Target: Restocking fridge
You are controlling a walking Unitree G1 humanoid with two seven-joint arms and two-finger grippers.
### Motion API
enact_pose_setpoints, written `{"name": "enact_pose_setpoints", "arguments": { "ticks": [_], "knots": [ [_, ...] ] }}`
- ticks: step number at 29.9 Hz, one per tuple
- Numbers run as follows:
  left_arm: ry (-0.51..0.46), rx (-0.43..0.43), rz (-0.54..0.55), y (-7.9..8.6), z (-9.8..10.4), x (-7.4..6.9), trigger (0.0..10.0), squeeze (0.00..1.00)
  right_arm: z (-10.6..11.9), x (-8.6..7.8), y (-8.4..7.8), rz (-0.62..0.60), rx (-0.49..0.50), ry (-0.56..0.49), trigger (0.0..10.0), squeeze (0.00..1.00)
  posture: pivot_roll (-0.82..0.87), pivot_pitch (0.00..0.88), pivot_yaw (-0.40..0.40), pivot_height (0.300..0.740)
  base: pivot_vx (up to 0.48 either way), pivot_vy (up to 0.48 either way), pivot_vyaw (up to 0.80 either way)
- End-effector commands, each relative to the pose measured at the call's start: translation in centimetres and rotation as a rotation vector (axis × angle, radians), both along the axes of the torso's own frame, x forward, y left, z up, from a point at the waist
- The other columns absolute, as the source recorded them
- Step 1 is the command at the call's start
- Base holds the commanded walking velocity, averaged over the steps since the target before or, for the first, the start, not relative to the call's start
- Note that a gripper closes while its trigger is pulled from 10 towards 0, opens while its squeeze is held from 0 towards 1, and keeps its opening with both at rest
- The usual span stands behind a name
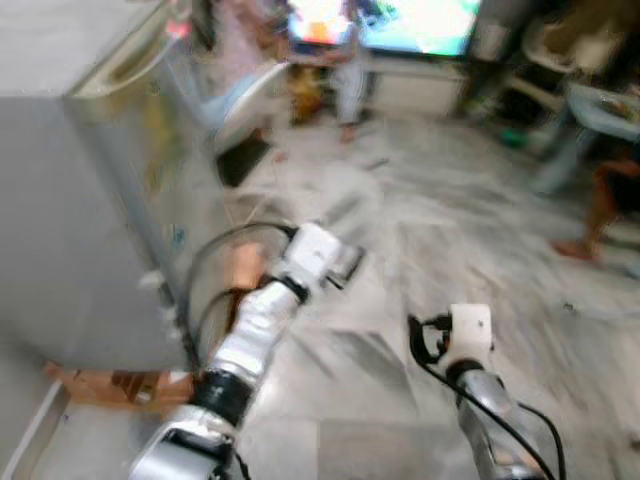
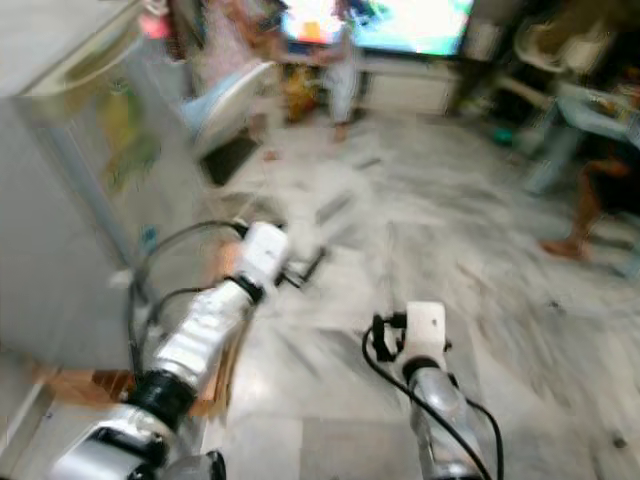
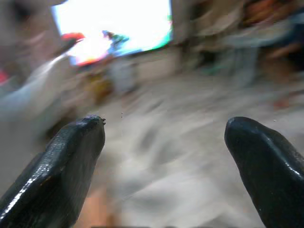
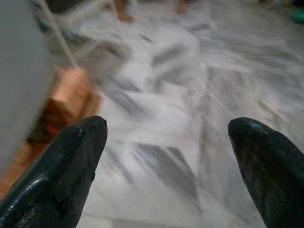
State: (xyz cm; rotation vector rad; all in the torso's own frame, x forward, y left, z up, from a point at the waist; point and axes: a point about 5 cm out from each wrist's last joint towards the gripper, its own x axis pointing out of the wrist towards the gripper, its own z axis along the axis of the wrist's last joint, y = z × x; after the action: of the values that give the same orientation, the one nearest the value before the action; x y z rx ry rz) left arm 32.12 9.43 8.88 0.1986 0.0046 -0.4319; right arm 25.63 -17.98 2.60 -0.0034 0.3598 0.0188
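Left tool [image 3: 164, 137] open, faces lit screen [image 3: 114, 28]; right tool [image 4: 166, 137] open over floor [image 4: 190, 95].

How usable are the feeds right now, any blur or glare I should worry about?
Both eye views are motion-blurred across the marble floor and the fridge. The TV screen is blown out to glare in the eye views and the left wrist view. In both wrist views the fingers stay fairly sharp against smeared backgrounds.

Daylit, heavily motion-blurred views; a bright screen [image 1: 415, 22] glares, washed out.
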Motion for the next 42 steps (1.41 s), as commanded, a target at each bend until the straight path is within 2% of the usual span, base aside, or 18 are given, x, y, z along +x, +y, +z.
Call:
{"name": "enact_pose_setpoints", "arguments": {
  "ticks": [1, 2, 4, 5, 7, 8, 12, 14, 15, 17, 18, 19, 20, 24, 27, 31, 38, 42],
  "knots": [
    [-0.001, -0.009, 0.012, 0.1, 0.0, -0.5, 10.0, 0.00, 0.4, 0.2, 0.3, 0.006, 0.012, -0.022, 10.0, 0.00, 0.05, 0.031, -0.044, 0.740, 0.000, 0.000, 0.00],
    [-0.001, -0.009, 0.012, 0.1, 0.0, -0.5, 10.0, 0.00, 0.4, 0.2, 0.3, 0.006, 0.012, -0.022, 10.0, 0.00, 0.05, 0.031, -0.044, 0.740, 0.000, 0.000, 0.00],
    [-0.002, 0.041, 0.099, 2.4, -0.7, -1.2, 10.0, 0.00, 1.1, 0.3, 0.5, 0.001, 0.031, -0.073, 10.0, 0.00, 0.05, 0.034, -0.035, 0.740, 0.000, 0.000, 0.00],
    [-0.009, 0.035, 0.162, 4.0, -0.9, -1.9, 10.0, 0.00, 1.9, 0.5, 0.7, 0.012, 0.043, -0.119, 10.0, 0.00, 0.05, 0.035, -0.031, 0.740, 0.000, 0.000, 0.00],
    [-0.014, 0.031, 0.194, 5.0, -1.0, -2.3, 10.0, 0.00, 2.3, 0.6, 0.9, 0.021, 0.040, -0.141, 10.0, 0.00, 0.05, 0.036, -0.030, 0.740, 0.000, 0.000, 0.00],
    [-0.020, 0.029, 0.241, 6.3, -1.1, -3.0, 10.0, 0.00, 2.7, 0.8, 1.1, 0.013, 0.058, -0.161, 10.0, 0.00, 0.05, 0.037, -0.029, 0.740, 0.000, 0.000, 0.00],
    [-0.025, 0.053, 0.298, 7.8, -1.1, -3.8, 10.0, 0.00, 3.0, 1.0, 1.2, 0.014, 0.061, -0.173, 10.0, 0.00, 0.06, 0.037, -0.030, 0.740, 0.000, 0.000, 0.00],
    [-0.016, 0.081, 0.392, 9.6, -1.3, -4.5, 10.0, 0.00, 3.4, 1.3, 1.5, 0.035, 0.054, -0.194, 10.0, 0.00, 0.07, 0.037, -0.033, 0.740, 0.000, 0.000, 0.00],
    [-0.002, 0.096, 0.481, 11.1, -1.5, -5.3, 10.0, 0.00, 4.0, 1.5, 1.7, 0.065, 0.046, -0.222, 10.0, 0.00, 0.08, 0.038, -0.031, 0.740, 0.000, 0.000, 0.00],
    [0.004, 0.096, 0.512, 11.5, -1.5, -5.6, 10.0, 0.00, 4.2, 1.5, 1.8, 0.078, 0.045, -0.236, 10.0, 0.00, 0.08, 0.039, -0.031, 0.740, 0.000, 0.000, 0.00],
    [0.011, 0.080, 0.572, 12.2, -1.6, -6.7, 10.0, 0.00, 4.7, 1.5, 1.9, 0.091, 0.045, -0.261, 10.0, 0.00, 0.09, 0.042, -0.029, 0.740, 0.000, 0.000, 0.48],
    [0.011, 0.080, 0.572, 12.2, -1.6, -6.7, 10.0, 0.00, 4.7, 1.5, 1.9, 0.091, 0.045, -0.261, 10.0, 0.00, 0.09, 0.042, -0.029, 0.740, 0.000, 0.000, 0.48],
    [0.003, 0.059, 0.587, 12.2, -1.5, -7.5, 10.0, 0.00, 4.8, 1.5, 1.8, 0.088, 0.040, -0.266, 10.0, 0.00, 0.10, 0.043, -0.027, 0.740, 0.000, 0.000, 0.49],
    [0.034, 0.010, 0.565, 11.5, -2.0, -8.9, 10.0, 0.00, 4.9, 1.4, 1.1, 0.037, 0.043, -0.266, 10.0, 0.00, 0.09, 0.045, -0.037, 0.740, 0.000, 0.000, 0.41],
    [0.055, 0.014, 0.567, 11.3, -2.4, -9.3, 10.0, 0.00, 4.5, 1.0, 0.8, 0.012, 0.047, -0.248, 10.0, 0.00, 0.08, 0.047, -0.044, 0.740, 0.000, 0.087, 0.00],
    [0.066, -0.001, 0.539, 10.5, -2.3, -9.0, 10.0, 0.00, 4.4, 0.9, 1.1, 0.032, 0.047, -0.237, 10.0, 0.00, 0.08, 0.046, -0.050, 0.740, 0.069, 0.259, 0.00],
    [0.067, -0.009, 0.520, 10.0, -2.0, -8.3, 10.0, 0.00, 4.7, 1.5, 1.3, 0.038, 0.049, -0.246, 10.0, 0.00, 0.07, 0.043, -0.051, 0.740, 0.304, 0.259, -0.71],
    [0.075, -0.006, 0.507, 9.7, -2.1, -8.1, 10.0, 0.00, 4.5, 1.5, 2.4, 0.076, 0.057, -0.240, 10.0, 0.00, 0.08, 0.043, -0.055, 0.740, 0.310, 0.258, -0.23]
  ]
}}
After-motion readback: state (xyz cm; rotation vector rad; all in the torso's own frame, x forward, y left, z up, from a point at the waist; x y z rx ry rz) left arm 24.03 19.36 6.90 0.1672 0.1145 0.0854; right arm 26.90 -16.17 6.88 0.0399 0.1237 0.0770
